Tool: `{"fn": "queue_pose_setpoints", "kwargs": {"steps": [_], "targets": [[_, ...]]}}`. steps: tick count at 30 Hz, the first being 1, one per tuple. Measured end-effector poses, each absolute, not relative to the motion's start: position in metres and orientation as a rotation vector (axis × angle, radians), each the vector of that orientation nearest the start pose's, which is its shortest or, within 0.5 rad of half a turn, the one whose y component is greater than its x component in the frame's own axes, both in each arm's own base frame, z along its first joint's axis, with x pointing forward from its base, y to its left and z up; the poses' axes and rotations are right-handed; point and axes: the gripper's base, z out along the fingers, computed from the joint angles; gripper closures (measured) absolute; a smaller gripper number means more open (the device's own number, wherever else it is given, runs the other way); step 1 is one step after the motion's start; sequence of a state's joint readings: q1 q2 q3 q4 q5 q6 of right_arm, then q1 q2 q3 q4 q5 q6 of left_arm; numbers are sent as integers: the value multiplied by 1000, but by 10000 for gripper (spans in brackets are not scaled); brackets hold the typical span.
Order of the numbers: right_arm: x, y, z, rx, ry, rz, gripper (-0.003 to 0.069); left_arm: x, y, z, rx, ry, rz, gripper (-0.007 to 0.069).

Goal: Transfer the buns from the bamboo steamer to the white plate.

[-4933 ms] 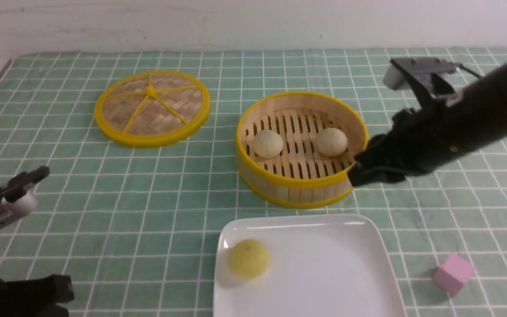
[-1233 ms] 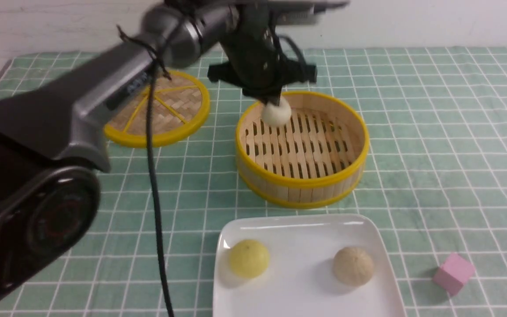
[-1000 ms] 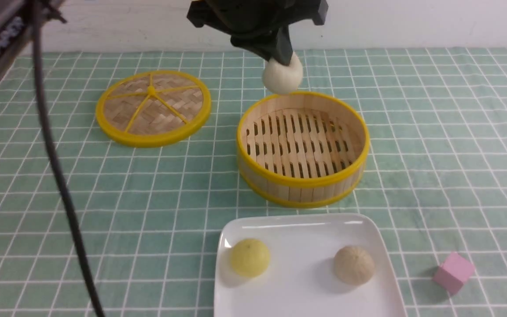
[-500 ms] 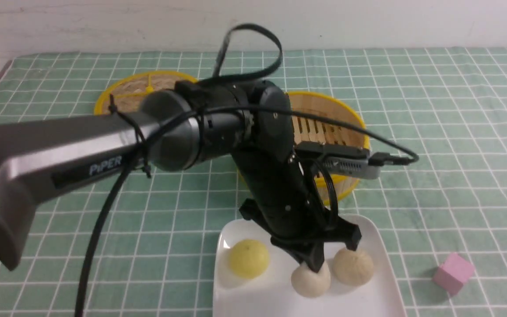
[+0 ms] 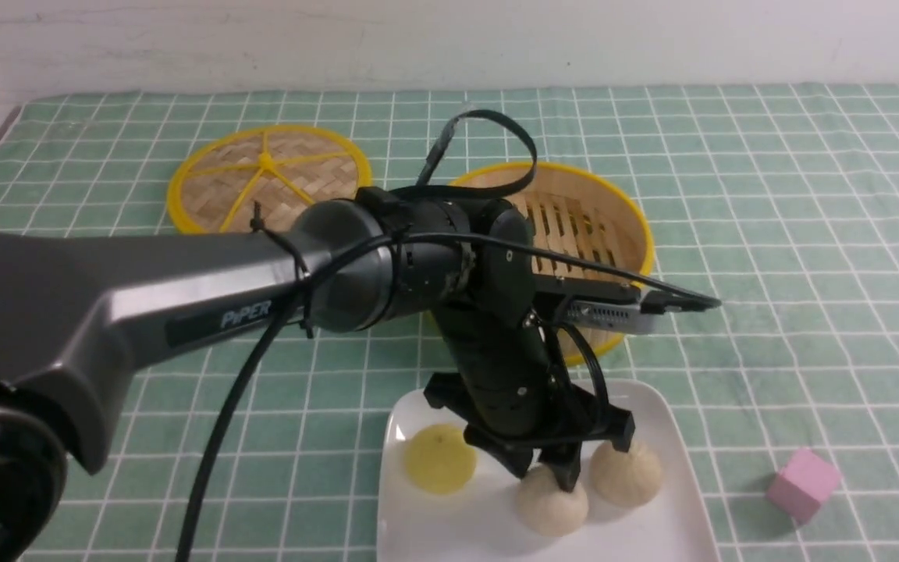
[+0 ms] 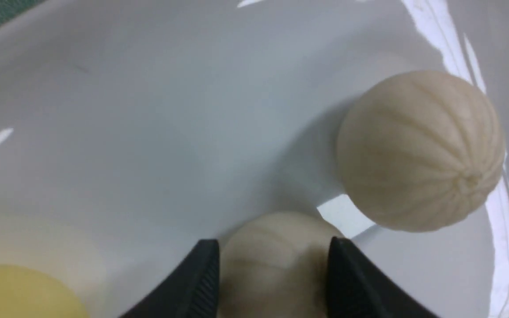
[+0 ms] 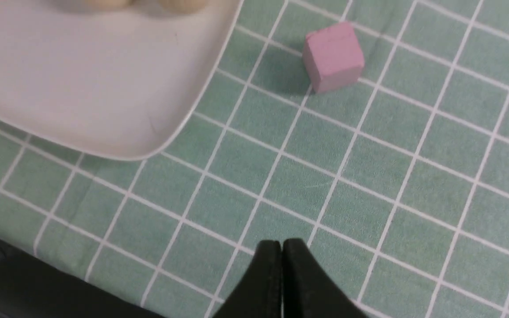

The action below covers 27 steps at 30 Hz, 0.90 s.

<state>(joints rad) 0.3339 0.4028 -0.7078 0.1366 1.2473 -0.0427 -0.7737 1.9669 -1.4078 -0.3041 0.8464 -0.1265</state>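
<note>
Contact is shown between the left gripper (image 5: pixel 548 478) and the middle bun (image 5: pixel 549 511) at the lower centre of the front view. The gripper is reached down over the white plate (image 5: pixel 418 538), and its two black fingers (image 6: pixel 201 276) are on opposite sides of that bun (image 6: pixel 276 260), with the jaws opening to let go of it. The bun is low and appears to rest on the plate. It is flanked by the yellow ball (image 5: pixel 440 459) to the left and the right-hand bun (image 5: pixel 627 474), which is just beside it but clear of the fingers, with its pleats plainly shown in the left wrist view (image 6: pixel 420 150). The bamboo steamer (image 5: pixel 621 234) is placed behind the arm at the centre of the frame and is partly hidden by it. The woven lid (image 5: pixel 270 176) is to its upper left. The right gripper (image 7: pixel 282 254) is seen only in its own wrist view. Its fingers are closed together with nothing between them, and it is held over the green checked cloth (image 5: pixel 808 195) near the pink cube (image 5: pixel 802 484) and a corner of the plate.
</note>
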Motion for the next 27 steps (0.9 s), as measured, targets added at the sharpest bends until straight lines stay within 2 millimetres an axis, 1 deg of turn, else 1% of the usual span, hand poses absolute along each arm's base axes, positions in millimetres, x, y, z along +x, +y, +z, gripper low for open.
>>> {"fn": "queue_pose_setpoints", "kwargs": {"steps": [1, 2, 3, 5, 6, 7, 8, 10, 12, 14, 15, 16, 17, 19, 22, 27], "targets": [[21, 19, 320, -421, 2299, 330, 632, 273, -295, 190, 702, 2896, -506, 232], [15, 17, 321, -392, 2216, 345, 631, 273, -295, 193, 707, 2886, -502, 208], [11, 16, 320, -362, 2126, 363, 630, 273, -294, 195, 712, 2879, -496, 197], [10, 15, 316, -334, 2005, 378, 629, 273, -292, 201, 725, 2855, -485, 182], [13, 15, 307, -311, 1930, 385, 629, 274, -291, 209, 741, 2824, -470, 177], [15, 15, 305, -295, 1876, 389, 630, 275, -290, 212, 752, 2808, -458, 176], [20, 16, 297, -277, 1828, 393, 638, 276, -290, 219, 765, 2781, -445, 179], [28, 18, 286, -259, 1793, 395, 656, 278, -289, 227, 777, 2750, -433, 193], [35, 19, 275, -245, 1774, 392, 667, 278, -288, 232, 779, 2735, -432, 237], [37, 20, 273, -242, 1766, 389, 668, 278, -288, 232, 780, 2736, -431, 270], [39, 19, 271, -242, 1749, 375, 669, 277, -288, 231, 783, 2745, -427, 354], [39, 19, 271, -242, 1746, 372, 669, 277, -288, 231, 783, 2745, -427, 363], [40, 19, 271, -242, 1730, 365, 669, 277, -288, 231, 785, 2746, -424, 461], [40, 19, 271, -240, 1726, 365, 669, 277, -288, 231, 786, 2745, -422, 548], [40, 19, 271, -240, 1724, 365, 669, 277, -288, 231, 788, 2744, -421, 610], [40, 19, 272, -239, 1718, 365, 667, 278, -288, 231, 788, 2738, -421, 623]]}}
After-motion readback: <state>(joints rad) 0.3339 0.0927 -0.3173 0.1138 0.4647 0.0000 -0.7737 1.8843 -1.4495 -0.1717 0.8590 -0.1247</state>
